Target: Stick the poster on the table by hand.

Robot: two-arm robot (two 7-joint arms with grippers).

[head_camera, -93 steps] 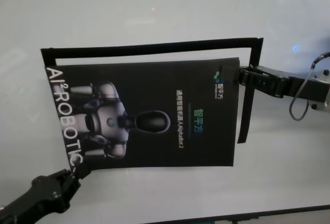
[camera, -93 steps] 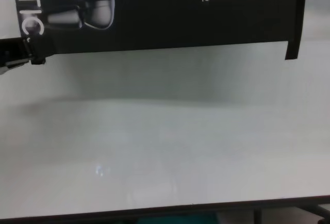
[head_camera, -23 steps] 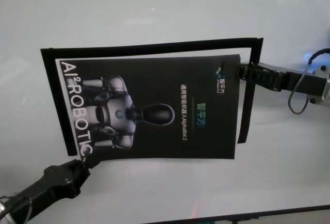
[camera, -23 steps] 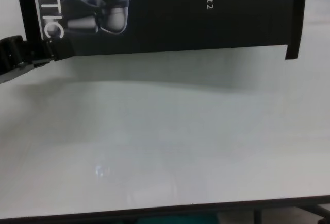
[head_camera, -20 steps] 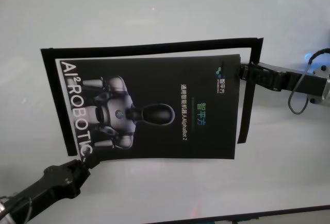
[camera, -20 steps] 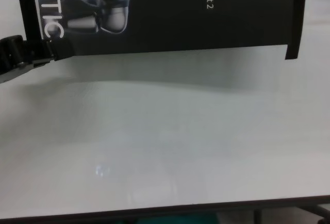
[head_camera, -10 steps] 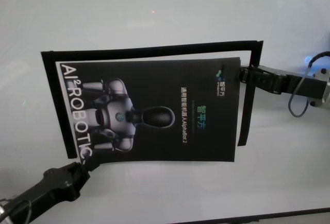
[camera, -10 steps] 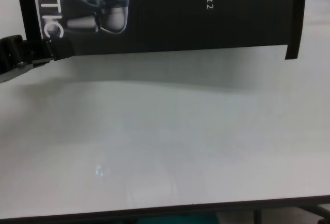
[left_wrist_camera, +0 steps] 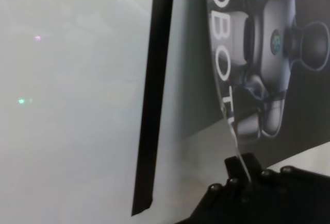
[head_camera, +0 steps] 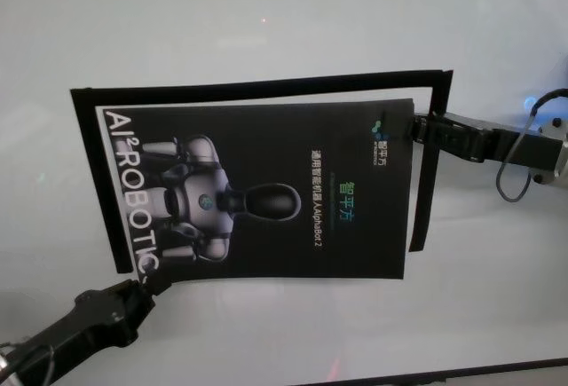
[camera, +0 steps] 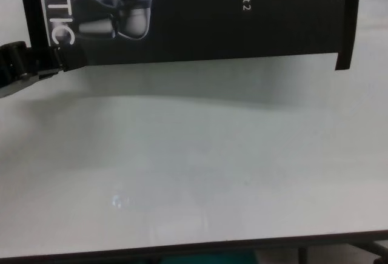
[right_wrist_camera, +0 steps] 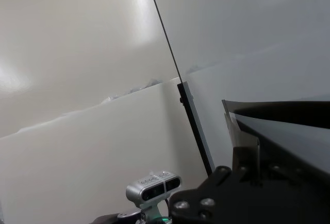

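Observation:
The poster (head_camera: 266, 191), black with a grey-white robot and white lettering, hangs just over the white table (head_camera: 266, 13) and casts a shadow on it. My left gripper (head_camera: 146, 284) is shut on the poster's near left corner by the lettering, also seen in the chest view (camera: 57, 64) and the left wrist view (left_wrist_camera: 245, 170). My right gripper (head_camera: 414, 129) is shut on the poster's far right edge; in the right wrist view the gripper (right_wrist_camera: 245, 159) pinches the dark sheet (right_wrist_camera: 289, 113). The poster (camera: 212, 15) fills the top of the chest view.
Narrow black strips lie on the table along the poster's far side (head_camera: 266, 82), left side (head_camera: 93, 173) and right side (head_camera: 426, 173). The left strip (left_wrist_camera: 154, 95) lies beside the lifted poster edge. The table's dark front edge (camera: 182, 253) runs close below.
Since 4.7 s ago the poster has shifted right, so its lettered edge now sits inside the left strip. The left gripper went with it. In the last second almost nothing moved.

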